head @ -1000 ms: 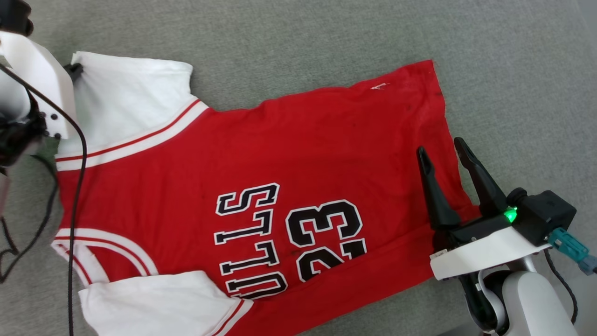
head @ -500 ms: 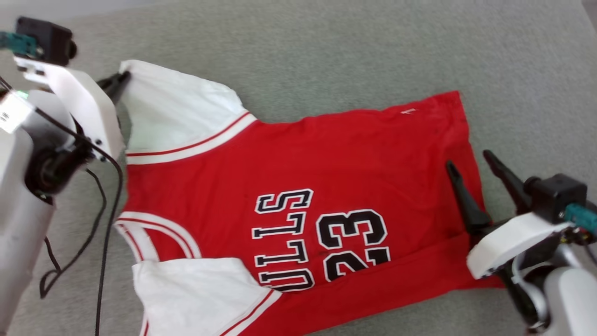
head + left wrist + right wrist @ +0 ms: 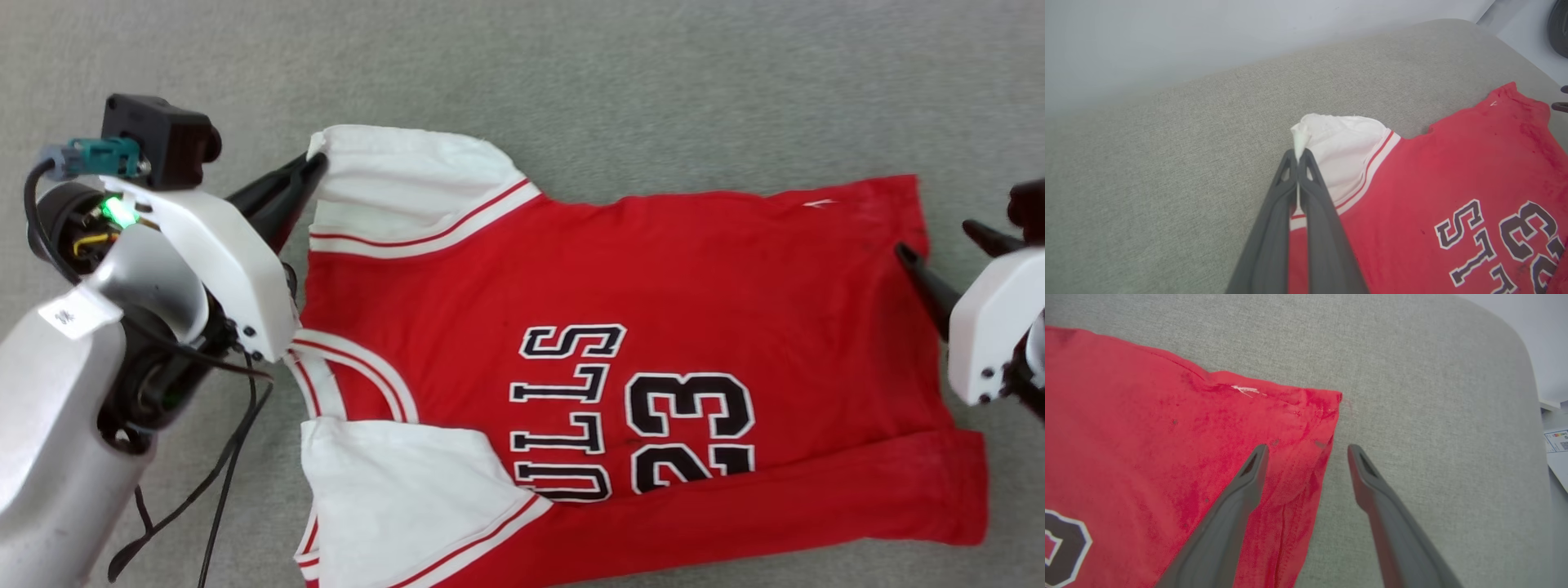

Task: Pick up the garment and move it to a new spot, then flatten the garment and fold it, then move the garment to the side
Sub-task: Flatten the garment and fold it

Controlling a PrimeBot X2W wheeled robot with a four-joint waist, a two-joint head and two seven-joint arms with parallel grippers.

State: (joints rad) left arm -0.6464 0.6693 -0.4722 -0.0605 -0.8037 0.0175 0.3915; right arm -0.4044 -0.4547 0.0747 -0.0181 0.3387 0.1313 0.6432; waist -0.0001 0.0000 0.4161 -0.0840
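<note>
Head view, item one: garment point(image 3: 653, 327), red with white sleeves, lying print-up and mostly flat on the grey fabric surface point(image 3: 571, 65), collar toward our left, hem toward our right; its near long edge looks doubled over. Item two: left fingers point(image 3: 286, 192), pressed fully together on the outer corner of the far sleeve point(image 3: 408, 175); our left wrist view shows a small peak of white cloth pinched at the tips. Item three: right fingers point(image 3: 908, 257), spread wide and holding nothing, poised at the far hem corner point(image 3: 1331, 400), one finger above red cloth and the other above bare surface. Item four: a loose black cable point(image 3: 220, 457) hanging beside our left arm, near the collar. Hazards, as we judge them: the left pinch takes very little cloth, so a brisk pull could slip it free. The right fingers, closing too high, could miss the hem or catch one layer only, twisting the garment on the lift. Uneven pulls would add wrinkles, and the cable could snag the collar.
</note>
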